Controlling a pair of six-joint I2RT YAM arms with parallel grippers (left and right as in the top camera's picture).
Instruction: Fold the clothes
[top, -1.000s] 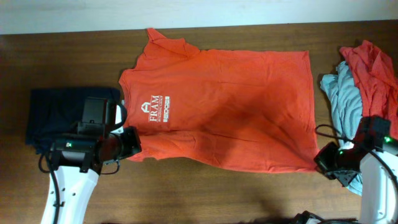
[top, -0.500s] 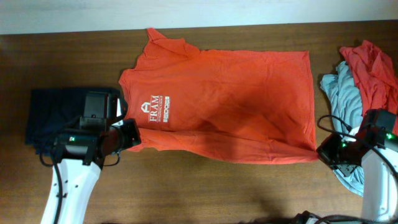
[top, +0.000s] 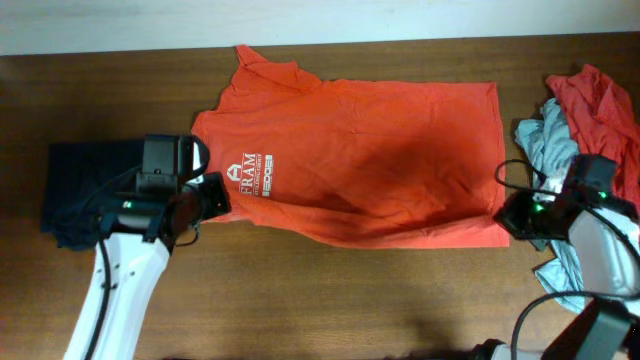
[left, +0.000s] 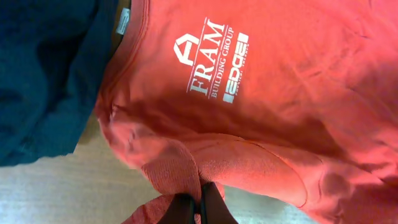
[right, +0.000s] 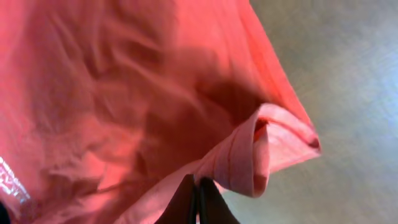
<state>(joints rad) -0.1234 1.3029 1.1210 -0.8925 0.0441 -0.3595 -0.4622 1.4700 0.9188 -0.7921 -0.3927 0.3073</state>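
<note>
Orange-red T-shirt, gripped along its near edge by both hands. The left hand is pinched tight on cloth at the near sleeve end. The right hand is pinched tight on the near hem corner, which curls into a small roll at its tips in the wrist view.

Over the last second both hands have travelled toward the far side. They have drawn the near edge inward, so less of the shirt now covers the near worktop. This looks like a lengthwise fold just begun and not yet laid down.

The rest of the shirt lies flat mid-worktop, white chest logo up. A navy shirt sits just left of the left hand. A red shirt and a grey-blue shirt are heaped at the right end.
</note>
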